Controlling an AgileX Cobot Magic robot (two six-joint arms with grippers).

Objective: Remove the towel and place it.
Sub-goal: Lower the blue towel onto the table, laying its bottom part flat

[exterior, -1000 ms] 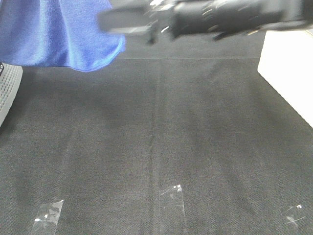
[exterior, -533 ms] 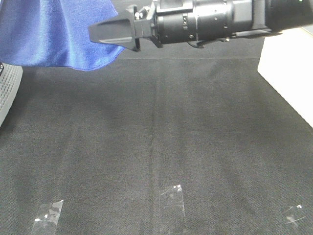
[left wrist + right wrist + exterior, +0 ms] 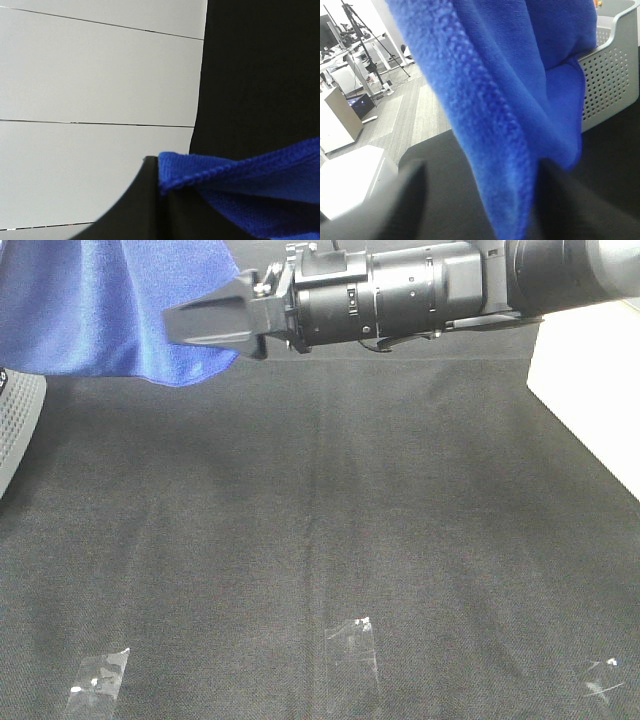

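Note:
The royal-blue towel (image 3: 110,310) hangs in folds at the far left of the exterior view, above the black table cloth (image 3: 320,540). My right gripper (image 3: 172,325) reaches across from the right, and its fingertips overlap the towel's lower hanging corner. In the right wrist view the towel (image 3: 510,100) hangs between the two spread, blurred fingers (image 3: 405,200) of my right gripper (image 3: 485,200), which is open. In the left wrist view my left gripper (image 3: 162,192) is shut on a stitched edge of the towel (image 3: 240,175). The left gripper is out of the exterior view.
A grey perforated basket (image 3: 15,420) stands at the left edge, under the towel, and also shows in the right wrist view (image 3: 615,75). A white box (image 3: 590,390) sits at the right. Clear tape pieces (image 3: 352,640) lie on the cloth near the front.
My right arm has moved left across the far side of the table, bringing its fingers a little further over the towel's hanging corner. The towel has hardly moved.

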